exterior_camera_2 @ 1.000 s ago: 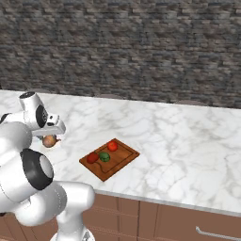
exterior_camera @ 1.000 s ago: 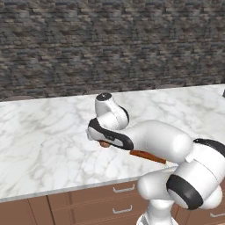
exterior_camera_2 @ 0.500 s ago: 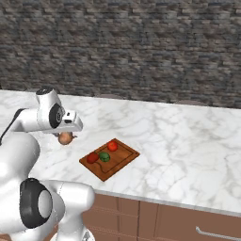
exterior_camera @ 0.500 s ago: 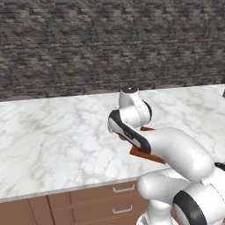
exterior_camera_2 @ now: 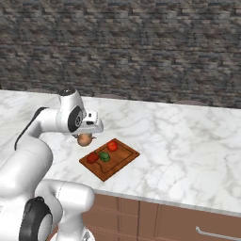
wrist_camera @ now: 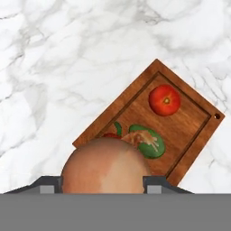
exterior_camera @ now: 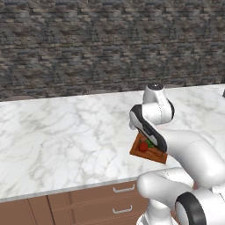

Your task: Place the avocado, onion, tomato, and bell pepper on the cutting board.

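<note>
The stone wall (exterior_camera_2: 141, 52) fills the upper part of the right base view. Below it the marble table (exterior_camera_2: 188, 150) runs across the frame, with wide bare surface to the right of the cutting board (exterior_camera_2: 120, 160) and more behind it toward the wall. The table's front edge crosses the lower part of the frame above brown drawers (exterior_camera_2: 188, 221).

The cutting board lies at an angle near the centre of the right base view, close to the front edge. In the left base view the arm covers part of the board (exterior_camera: 143, 154), leaving its left side in sight.

The jaws (exterior_camera_2: 85, 136) are closed on the onion (exterior_camera_2: 84, 140), held above the table just left of the board's upper-left edge. In the hand view the onion (wrist_camera: 106, 167) sits at bottom centre between the two dark fingertips (wrist_camera: 155, 182) and hides part of the board's near corner.

On the board, a tomato (wrist_camera: 164, 100) lies apart toward the upper right, while the avocado (wrist_camera: 149, 140) and a red piece (wrist_camera: 110, 134), mostly hidden behind the onion, lie side by side.
</note>
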Controlling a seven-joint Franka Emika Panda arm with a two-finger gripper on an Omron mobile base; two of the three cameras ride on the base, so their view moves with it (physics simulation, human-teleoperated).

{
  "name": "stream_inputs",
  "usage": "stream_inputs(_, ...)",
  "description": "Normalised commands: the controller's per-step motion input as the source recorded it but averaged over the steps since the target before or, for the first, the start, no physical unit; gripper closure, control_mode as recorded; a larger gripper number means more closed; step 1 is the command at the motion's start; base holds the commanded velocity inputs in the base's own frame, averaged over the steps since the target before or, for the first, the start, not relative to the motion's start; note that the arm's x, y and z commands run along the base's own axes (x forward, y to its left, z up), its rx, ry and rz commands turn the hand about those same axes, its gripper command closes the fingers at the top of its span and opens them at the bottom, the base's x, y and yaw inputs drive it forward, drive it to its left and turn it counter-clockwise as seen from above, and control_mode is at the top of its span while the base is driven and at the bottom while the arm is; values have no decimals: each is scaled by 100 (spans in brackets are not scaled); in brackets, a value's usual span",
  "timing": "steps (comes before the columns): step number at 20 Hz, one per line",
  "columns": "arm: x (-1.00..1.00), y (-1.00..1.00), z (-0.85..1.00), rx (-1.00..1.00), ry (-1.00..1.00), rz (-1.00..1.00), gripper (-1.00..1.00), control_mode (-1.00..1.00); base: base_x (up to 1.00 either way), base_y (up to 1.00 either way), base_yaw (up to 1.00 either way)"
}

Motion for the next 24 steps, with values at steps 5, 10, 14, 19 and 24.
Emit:
stream_inputs(5,0,-68,0,0,0,0,100,-100,0,0,0)
stream_inputs(10,0,-65,0,0,0,0,100,-100,0,0,0)
stream_inputs(14,7,-53,0,0,0,0,100,-100,0,0,0)
stream_inputs(19,15,-35,-13,0,0,0,100,-100,0,0,0)
stream_inputs(24,6,-14,-19,0,0,1,100,-100,0,0,0)
